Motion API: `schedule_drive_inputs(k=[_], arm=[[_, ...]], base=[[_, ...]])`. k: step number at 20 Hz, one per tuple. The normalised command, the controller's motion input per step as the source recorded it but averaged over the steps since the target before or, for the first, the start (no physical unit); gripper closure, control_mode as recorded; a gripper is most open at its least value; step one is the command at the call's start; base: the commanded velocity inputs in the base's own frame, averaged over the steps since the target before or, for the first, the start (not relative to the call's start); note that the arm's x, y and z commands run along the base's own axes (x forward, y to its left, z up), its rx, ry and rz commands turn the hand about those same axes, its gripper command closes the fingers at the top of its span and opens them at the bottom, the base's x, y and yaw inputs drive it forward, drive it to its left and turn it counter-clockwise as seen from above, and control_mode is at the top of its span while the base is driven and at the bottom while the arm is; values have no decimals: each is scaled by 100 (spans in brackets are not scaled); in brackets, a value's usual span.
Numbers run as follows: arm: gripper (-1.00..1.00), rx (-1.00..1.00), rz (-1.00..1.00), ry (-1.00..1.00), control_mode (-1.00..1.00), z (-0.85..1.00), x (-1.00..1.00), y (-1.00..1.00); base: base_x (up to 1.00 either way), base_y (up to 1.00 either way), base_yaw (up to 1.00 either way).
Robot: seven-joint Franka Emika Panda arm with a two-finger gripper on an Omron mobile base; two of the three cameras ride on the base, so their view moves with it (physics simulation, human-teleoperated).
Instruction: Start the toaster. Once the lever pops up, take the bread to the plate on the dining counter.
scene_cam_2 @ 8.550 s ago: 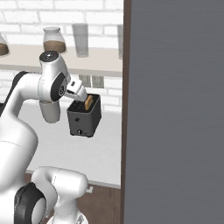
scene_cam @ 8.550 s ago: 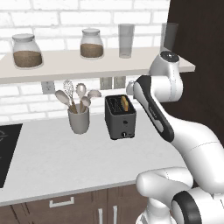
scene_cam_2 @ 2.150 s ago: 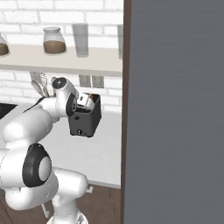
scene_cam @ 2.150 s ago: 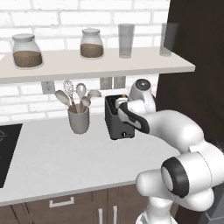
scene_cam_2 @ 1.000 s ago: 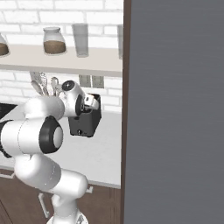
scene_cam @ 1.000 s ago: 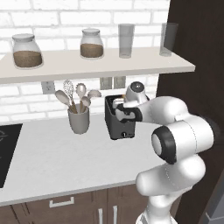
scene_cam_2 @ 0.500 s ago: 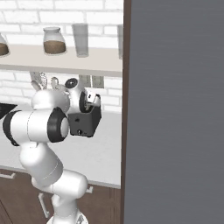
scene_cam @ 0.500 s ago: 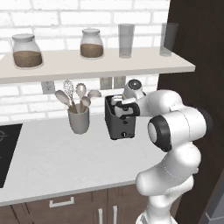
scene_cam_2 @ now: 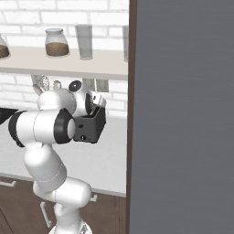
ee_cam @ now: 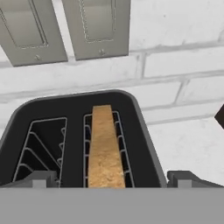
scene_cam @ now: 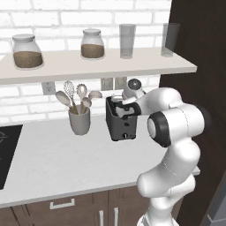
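The dark grey toaster (scene_cam: 120, 126) stands on the light grey worktop by the brick wall, also seen as toaster (scene_cam_2: 90, 128). In the hand view I look down on the toaster top (ee_cam: 74, 109) with its two slots. The bread (ee_cam: 105, 148) sticks up out of the right slot, its golden-brown crust edge showing; the left slot is empty. My gripper (scene_cam: 124, 111) hovers just over the toaster's front end, open, its fingertips (ee_cam: 40, 178) spread wide to either side of the slots. The plate and dining counter are out of view.
A grey utensil holder (scene_cam: 80, 120) stands left of the toaster. Two wall switches (ee_cam: 65, 26) sit just behind it. A shelf (scene_cam: 97, 62) with jars and glasses hangs overhead. A tall dark cabinet (scene_cam_2: 183, 114) walls off the right; a black cooktop (scene_cam: 5, 150) lies far left.
The arm's elbow has swung up while the hand stayed over the toaster's top. The bread still sticks up out of its slot, as at the earliest frame.
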Motion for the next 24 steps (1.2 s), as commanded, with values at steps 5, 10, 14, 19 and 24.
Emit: schedule_drive_inputs(k=[5,10,14,19,24], arm=[[100,0,-1,-2,-100,-7,9,0],[100,2,0,0,-100,0,0,0],[100,3,0,0,-100,0,0,-6],[100,2,-2,-8,-100,11,-24,-7],[100,0,-4,-24,-100,47,-60,-1]], base=[[0,0,0],[0,0,0],[0,0,0],[0,0,0],[0,0,0]])
